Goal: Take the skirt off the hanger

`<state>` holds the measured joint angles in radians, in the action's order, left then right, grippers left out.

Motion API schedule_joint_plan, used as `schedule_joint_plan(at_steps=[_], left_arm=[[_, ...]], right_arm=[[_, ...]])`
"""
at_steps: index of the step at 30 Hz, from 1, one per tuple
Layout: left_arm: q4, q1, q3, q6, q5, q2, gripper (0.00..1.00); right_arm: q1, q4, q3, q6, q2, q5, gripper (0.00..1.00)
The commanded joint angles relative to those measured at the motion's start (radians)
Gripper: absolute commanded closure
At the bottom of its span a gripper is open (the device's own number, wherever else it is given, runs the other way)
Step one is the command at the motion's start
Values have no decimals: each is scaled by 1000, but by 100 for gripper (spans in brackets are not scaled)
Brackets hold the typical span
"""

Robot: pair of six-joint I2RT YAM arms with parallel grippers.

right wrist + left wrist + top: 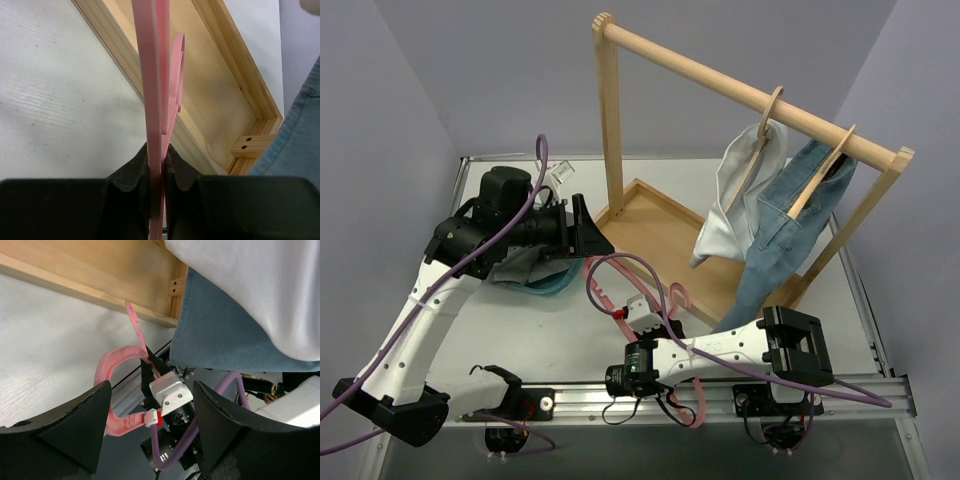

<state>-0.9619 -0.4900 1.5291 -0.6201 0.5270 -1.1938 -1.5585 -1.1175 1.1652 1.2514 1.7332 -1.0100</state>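
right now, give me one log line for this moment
right hand: shut on pink hanger | left hand: open, empty | skirt: off hanger, heaped in teal basket

Overhead, the rack [612, 130] stands at 1 o'clock on the table [570, 340], its base tray [655, 225] reaching toward the centre. On the rail's right half hang two garments, a top [745, 185] left of a denim piece [775, 235]. The skirt [525, 268] lies heaped at 9 o'clock, under my left arm [430, 310]. The hanger [152, 75] sits at centre, just before the tray, pinched in my right gripper [156, 165].
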Motion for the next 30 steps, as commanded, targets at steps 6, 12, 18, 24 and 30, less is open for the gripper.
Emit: schedule_joint_plan(at_steps=[6, 12, 18, 24, 30], left_arm=[[14, -2, -40, 10, -105, 46, 25], [75, -2, -21, -41, -122, 69, 25], [38, -2, -9, 6, -136, 51, 25], [22, -2, -41, 26, -119, 42, 25], [5, -2, -81, 46, -98, 30, 29]], right_arm=[[-12, -64, 18, 48, -21, -41, 100], [-18, -65, 5, 68, -29, -33, 100], [-23, -62, 20, 71, -26, -33, 100], [-25, -65, 40, 62, -20, -41, 100], [-26, -65, 57, 49, -53, -53, 100]])
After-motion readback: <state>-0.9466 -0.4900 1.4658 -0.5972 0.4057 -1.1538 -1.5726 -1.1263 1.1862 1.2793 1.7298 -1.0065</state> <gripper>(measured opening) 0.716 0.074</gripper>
